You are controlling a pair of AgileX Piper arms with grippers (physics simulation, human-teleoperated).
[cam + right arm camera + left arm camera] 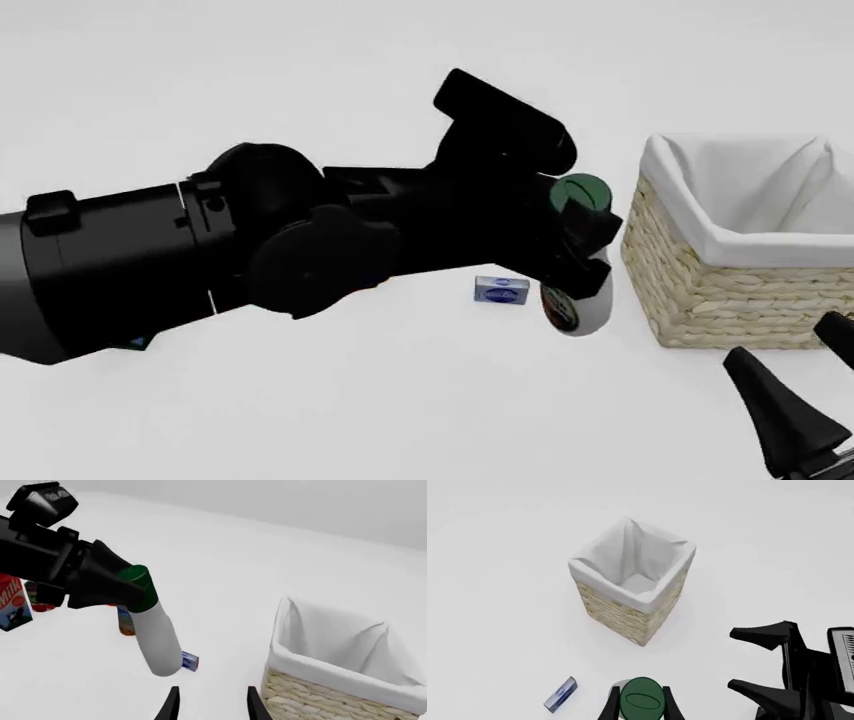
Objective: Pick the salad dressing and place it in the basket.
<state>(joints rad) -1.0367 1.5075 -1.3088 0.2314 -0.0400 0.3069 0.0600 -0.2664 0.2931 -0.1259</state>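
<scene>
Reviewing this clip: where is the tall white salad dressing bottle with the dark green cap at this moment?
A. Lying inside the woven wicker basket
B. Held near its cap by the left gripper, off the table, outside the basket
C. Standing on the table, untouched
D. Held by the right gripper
B: the left gripper grips the tall white salad dressing bottle near its dark green cap, in the air beside the pale wicker basket; the right gripper holds nothing.
</scene>
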